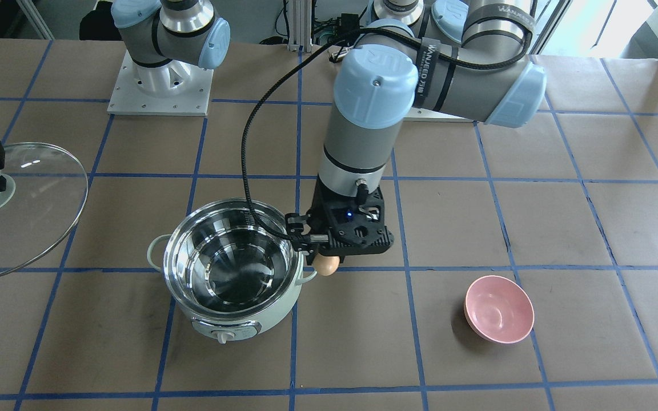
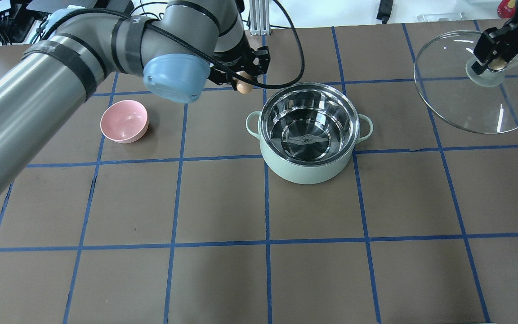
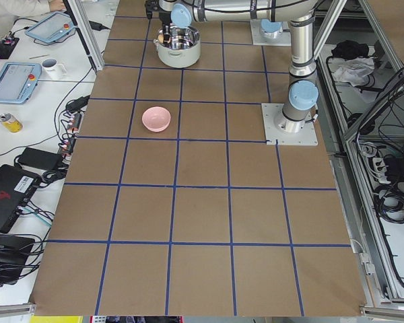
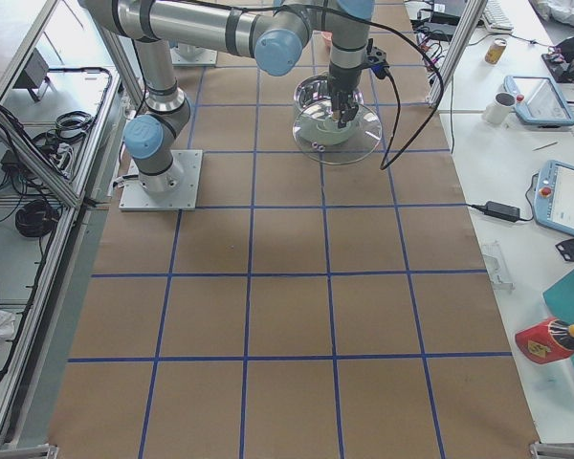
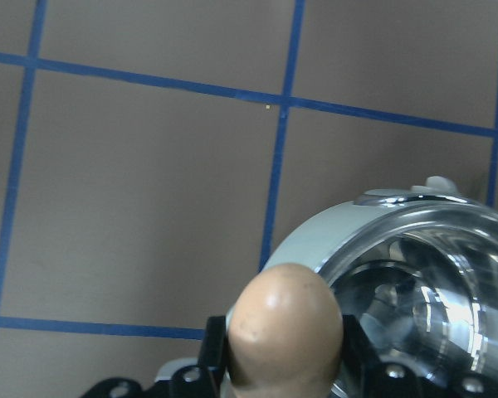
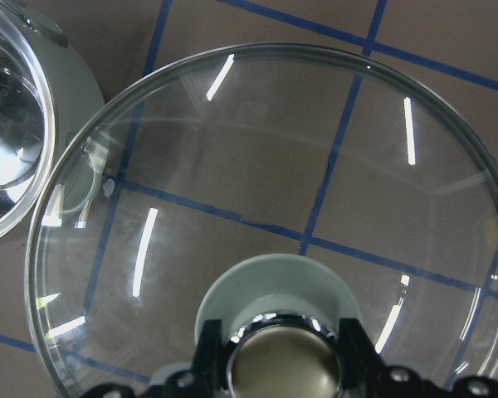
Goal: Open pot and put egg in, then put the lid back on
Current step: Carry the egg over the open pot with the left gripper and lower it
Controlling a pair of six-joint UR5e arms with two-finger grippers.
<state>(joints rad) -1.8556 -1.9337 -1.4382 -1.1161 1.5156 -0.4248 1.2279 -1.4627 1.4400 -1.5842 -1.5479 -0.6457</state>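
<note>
The mint-green pot [image 2: 306,166] stands open on the table, its steel inside empty [image 1: 232,268]. My left gripper [image 1: 324,258] is shut on the tan egg [image 1: 327,264] and holds it in the air just beside the pot's rim, by one loop handle. The left wrist view shows the egg [image 5: 286,330] between the fingers with the pot's rim [image 5: 382,217] to its right. My right gripper [image 2: 493,63] is shut on the knob of the glass lid [image 2: 461,103] and holds it raised, off to the pot's side. The right wrist view shows the gold knob [image 6: 282,356] and the lid [image 6: 257,174].
A pink bowl [image 2: 124,121] sits on the table on the far side of the left arm from the pot [image 1: 499,308]. The brown table carries a blue tape grid. The left arm's cable [image 1: 249,171] hangs over the pot's back rim.
</note>
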